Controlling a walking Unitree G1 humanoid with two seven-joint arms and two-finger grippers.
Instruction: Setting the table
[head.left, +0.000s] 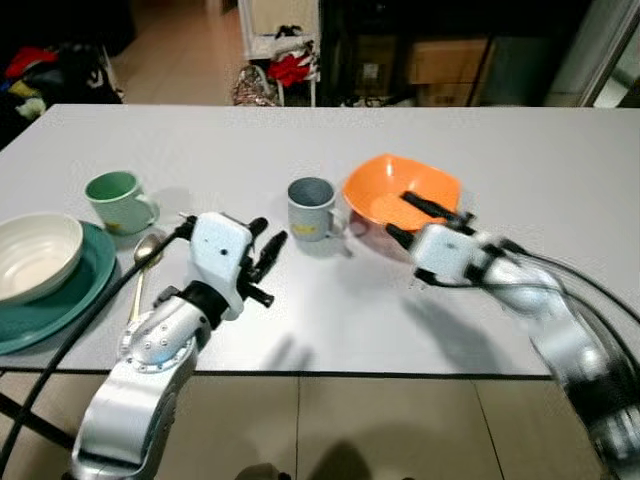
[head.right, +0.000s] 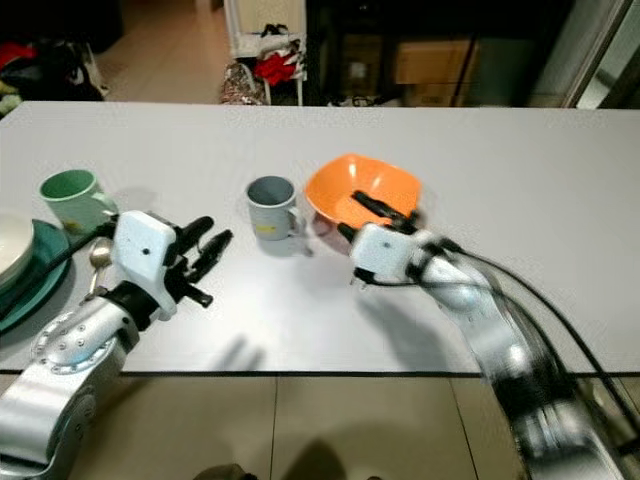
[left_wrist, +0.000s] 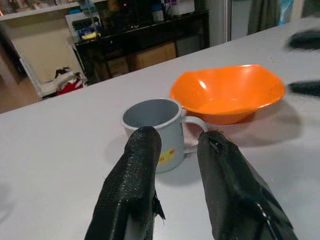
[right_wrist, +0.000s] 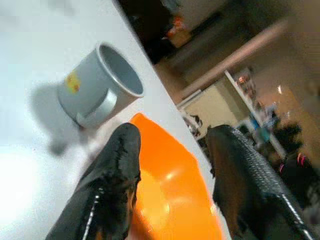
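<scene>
An orange bowl (head.left: 385, 185) sits at the table's middle, with a grey mug (head.left: 311, 207) just to its left. My right gripper (head.left: 398, 214) is open at the bowl's near rim, both fingers in the air, higher than the rim and not yet around it; the right wrist view shows the orange bowl (right_wrist: 170, 200) between the fingers. My left gripper (head.left: 271, 232) is open and holds nothing, a little left of the grey mug (left_wrist: 155, 125), which it points at. A white bowl (head.left: 35, 255) rests on a teal plate (head.left: 70, 300) at the left edge, beside a spoon (head.left: 146, 252) and a green mug (head.left: 117, 200).
The white table (head.left: 520, 160) has bare room on its right half and along its near edge (head.left: 330, 372). Beyond the far edge are dark shelving, cardboard boxes (head.left: 445, 60) and a bag with red cloth (head.left: 290, 68) on the floor.
</scene>
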